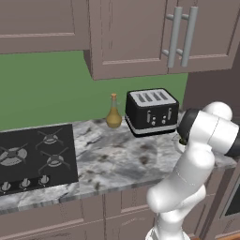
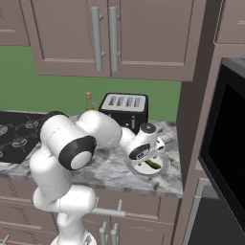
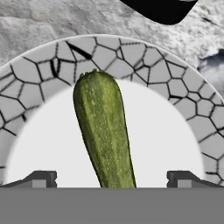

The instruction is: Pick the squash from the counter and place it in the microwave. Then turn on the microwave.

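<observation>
we held the gripper (image 3: 112,178) with jaws wide apart astride the squash (image 3: 105,135) lying on its plate (image 3: 175,113) on the counter (image 2: 115,170), fearing (it looked smooth) it might roll from an off-centre pinch.

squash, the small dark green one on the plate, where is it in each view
Left base view: hidden behind the white arm at the counter's right end.
Right base view: the small dark olive-green squash lies on the round mosaic-rimmed white plate, just below the tool.
Hand view: the squash runs from bottom centre up to the plate's cracked grey rim, between the open fingertips.
Shared landmark: the black slotted toaster.
</observation>
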You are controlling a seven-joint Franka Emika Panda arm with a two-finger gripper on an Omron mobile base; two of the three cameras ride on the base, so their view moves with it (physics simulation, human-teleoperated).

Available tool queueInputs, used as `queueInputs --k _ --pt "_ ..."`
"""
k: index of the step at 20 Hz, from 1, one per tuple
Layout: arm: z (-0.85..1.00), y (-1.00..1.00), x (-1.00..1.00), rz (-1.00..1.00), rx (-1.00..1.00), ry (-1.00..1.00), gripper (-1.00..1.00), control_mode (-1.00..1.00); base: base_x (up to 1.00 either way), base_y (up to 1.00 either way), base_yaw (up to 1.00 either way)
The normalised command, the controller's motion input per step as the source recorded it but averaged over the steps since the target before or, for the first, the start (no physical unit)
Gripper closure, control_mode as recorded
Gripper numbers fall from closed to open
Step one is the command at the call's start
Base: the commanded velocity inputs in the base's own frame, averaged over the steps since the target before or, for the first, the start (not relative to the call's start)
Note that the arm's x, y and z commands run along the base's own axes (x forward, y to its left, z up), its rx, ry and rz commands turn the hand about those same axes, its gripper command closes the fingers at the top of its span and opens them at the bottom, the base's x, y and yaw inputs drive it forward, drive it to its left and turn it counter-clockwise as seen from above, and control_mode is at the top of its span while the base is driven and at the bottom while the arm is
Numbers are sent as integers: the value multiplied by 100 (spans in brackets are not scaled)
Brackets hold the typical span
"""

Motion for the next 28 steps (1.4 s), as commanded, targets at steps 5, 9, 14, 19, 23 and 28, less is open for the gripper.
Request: queueInputs --k 5,9,14,19,23,28 --pt "-20 -8 19 0 0 0 -100 -100 0 0 0" --pt "-19 -1 18 0 0 0 100 -100 0 0 0" --pt "-5 0 2 0 0 0 100 -100 0 0 0" --pt "0 0 0 0 0 0 100 -100 0 0 0" --pt "11 0 -15 -1 -1 -2 100 -100 0 0 0" --pt "44 12 -44 -8 -4 -5 100 -100 0 0 0"
